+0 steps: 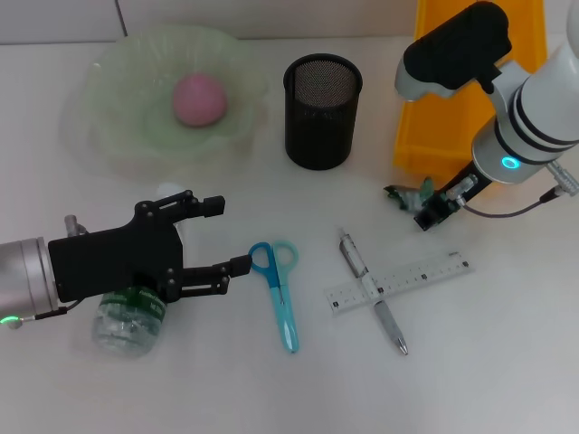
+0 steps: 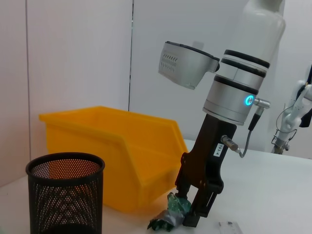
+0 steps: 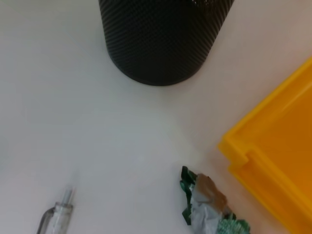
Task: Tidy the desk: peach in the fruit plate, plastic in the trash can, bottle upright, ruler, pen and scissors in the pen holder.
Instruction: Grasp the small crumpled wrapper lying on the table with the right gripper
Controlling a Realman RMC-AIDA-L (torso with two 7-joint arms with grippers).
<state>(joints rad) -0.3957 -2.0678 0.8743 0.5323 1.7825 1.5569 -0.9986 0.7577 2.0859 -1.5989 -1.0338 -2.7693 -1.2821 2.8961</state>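
One peach (image 1: 199,99) sits in one plate (image 1: 118,86); one holder (image 1: 322,110), scissors (image 1: 280,289), pen (image 1: 373,291), ruler (image 1: 400,282) and bottle (image 1: 127,321) on the surface (image 1: 507,362). Left pincer (image 1: 222,237) spread; right pincer (image 1: 425,203) closing on one wrapper (image 1: 409,193).

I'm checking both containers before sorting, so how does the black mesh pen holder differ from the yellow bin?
The pen holder is a round, black, see-through mesh cup; the yellow bin is a boxy container of solid plastic. The pen holder stands in the middle of the desk; the yellow bin sits nearer the right hand, partly under that arm. Both are open-topped, and nothing shows inside either.
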